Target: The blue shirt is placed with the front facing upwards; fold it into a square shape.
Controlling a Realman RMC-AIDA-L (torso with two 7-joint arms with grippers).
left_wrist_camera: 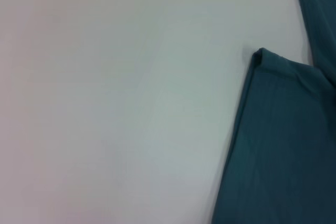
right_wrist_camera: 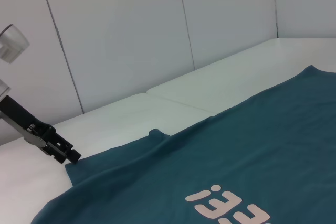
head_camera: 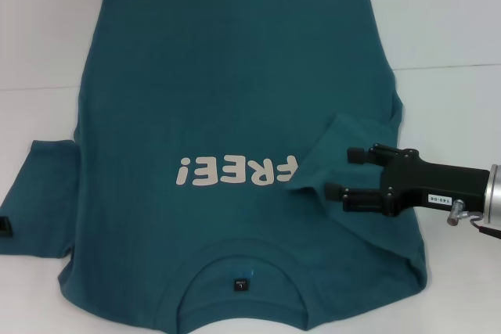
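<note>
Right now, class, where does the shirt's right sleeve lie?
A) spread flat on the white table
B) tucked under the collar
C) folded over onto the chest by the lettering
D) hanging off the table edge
C: in the head view the right sleeve lies across the blue shirt beside the "FREE!" lettering, with the right pincer at its edge.
</note>
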